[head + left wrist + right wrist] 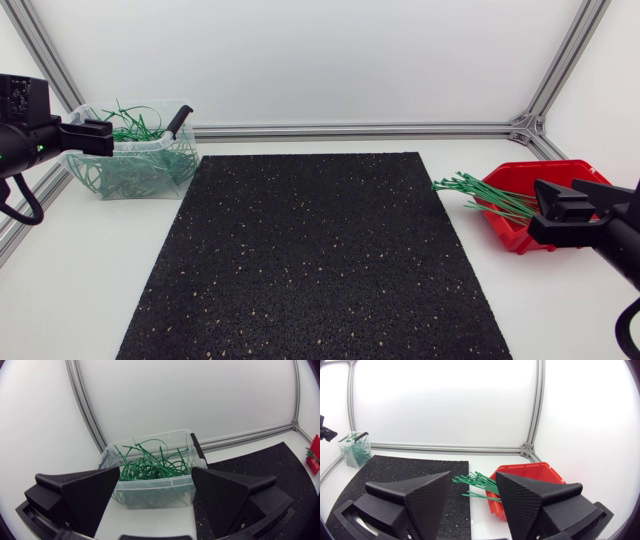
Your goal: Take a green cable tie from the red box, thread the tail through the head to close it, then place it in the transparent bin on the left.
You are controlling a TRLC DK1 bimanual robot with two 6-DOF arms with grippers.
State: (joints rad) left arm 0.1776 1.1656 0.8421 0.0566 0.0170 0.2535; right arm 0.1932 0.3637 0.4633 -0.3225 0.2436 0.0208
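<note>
Green cable ties (478, 190) poke from the red box (512, 233) toward the mat (310, 260); left gripper (156, 480) gapes wide, right gripper (473, 482) is about half open.

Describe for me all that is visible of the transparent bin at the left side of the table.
The transparent bin is a rectangular box of clear plastic, open on top, standing upright on the white table beside the far left corner of the black mat. It holds a heap of looped green cable ties, some rising above the rim. A black clip sits at its right end. The open left hand is at its left end; contact cannot be judged.
</note>
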